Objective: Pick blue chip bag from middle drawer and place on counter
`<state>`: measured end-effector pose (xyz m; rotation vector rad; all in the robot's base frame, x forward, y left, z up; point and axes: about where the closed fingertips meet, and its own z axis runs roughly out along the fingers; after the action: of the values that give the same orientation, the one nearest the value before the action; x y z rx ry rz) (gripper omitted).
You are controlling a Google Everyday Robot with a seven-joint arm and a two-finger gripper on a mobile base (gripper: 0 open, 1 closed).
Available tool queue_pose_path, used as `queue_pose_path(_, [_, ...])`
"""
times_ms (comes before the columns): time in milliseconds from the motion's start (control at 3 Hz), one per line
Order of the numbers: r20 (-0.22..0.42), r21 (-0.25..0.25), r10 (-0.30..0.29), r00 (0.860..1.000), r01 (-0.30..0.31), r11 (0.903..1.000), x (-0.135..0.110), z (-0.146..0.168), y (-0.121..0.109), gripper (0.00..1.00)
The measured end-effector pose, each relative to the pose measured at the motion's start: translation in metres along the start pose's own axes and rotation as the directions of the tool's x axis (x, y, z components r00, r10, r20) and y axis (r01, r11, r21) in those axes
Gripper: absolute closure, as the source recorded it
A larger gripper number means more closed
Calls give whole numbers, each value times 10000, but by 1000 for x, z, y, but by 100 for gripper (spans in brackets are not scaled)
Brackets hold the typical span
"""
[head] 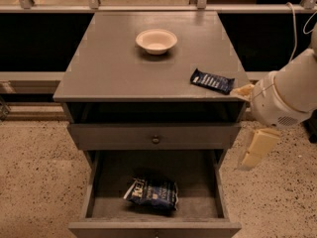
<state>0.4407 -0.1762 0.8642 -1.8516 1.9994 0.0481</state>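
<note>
The blue chip bag (151,192) lies crumpled on the floor of the open middle drawer (93,197), left of centre, white lettering up. The counter (109,68) is the grey cabinet top above. My gripper (255,152) hangs at the right of the cabinet, outside it, level with the knobbed drawer front and above and to the right of the bag. It points down and touches nothing.
A cream bowl (156,40) stands on the counter at the back middle. A flat dark-blue bar wrapper (212,81) lies near the counter's right front corner, close to my arm (285,93). A closed grey drawer front with a small knob (155,139) sits above the open drawer.
</note>
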Motion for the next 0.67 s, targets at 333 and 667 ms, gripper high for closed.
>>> queue_pose_path(333, [-15,12,-5,10000,5,10000,0,-1,-1,0])
queue_pose_path(667, [597,-546,-285,9978,318,9980,-10,39,14,0])
